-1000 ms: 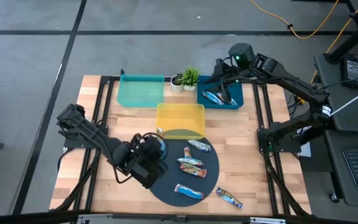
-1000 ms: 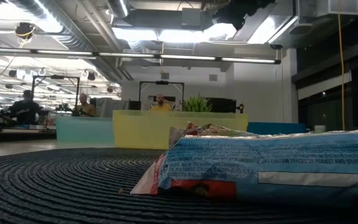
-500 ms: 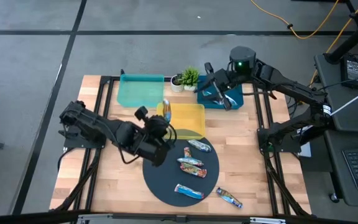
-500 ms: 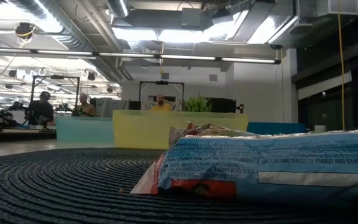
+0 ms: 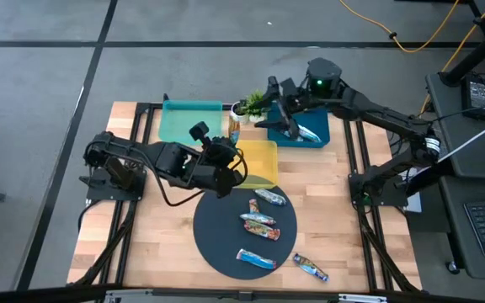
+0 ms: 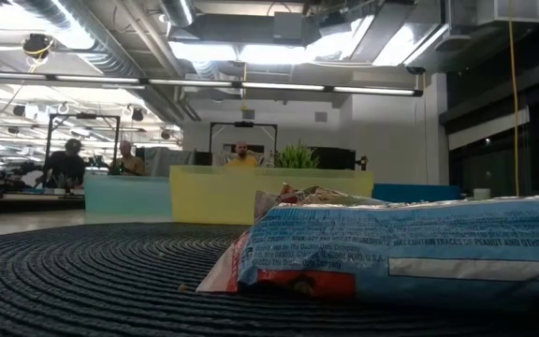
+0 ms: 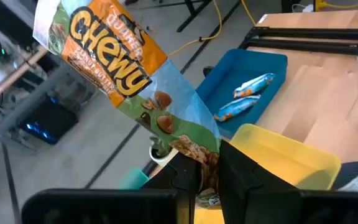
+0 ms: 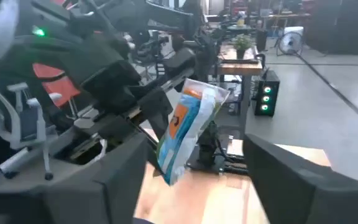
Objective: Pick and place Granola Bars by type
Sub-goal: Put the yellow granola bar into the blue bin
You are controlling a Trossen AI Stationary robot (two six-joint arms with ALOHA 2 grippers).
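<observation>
a: foil catches the light — where's that glossy oblong granola bar (image 7: pixel 135 87)?

b: clenched upright in the left gripper (image 7: pixel 201 177), raised over the yellow tray (image 5: pixel 255 160).

a: and the right gripper (image 5: pixel 283 114)?

b: fingers spread, empty, above the blue tray (image 5: pixel 320 139) holding two bars. five more lie on the round dark ribbed mat (image 5: pixel 221 244), one on the wooden worktop (image 5: pixel 343 252).
</observation>
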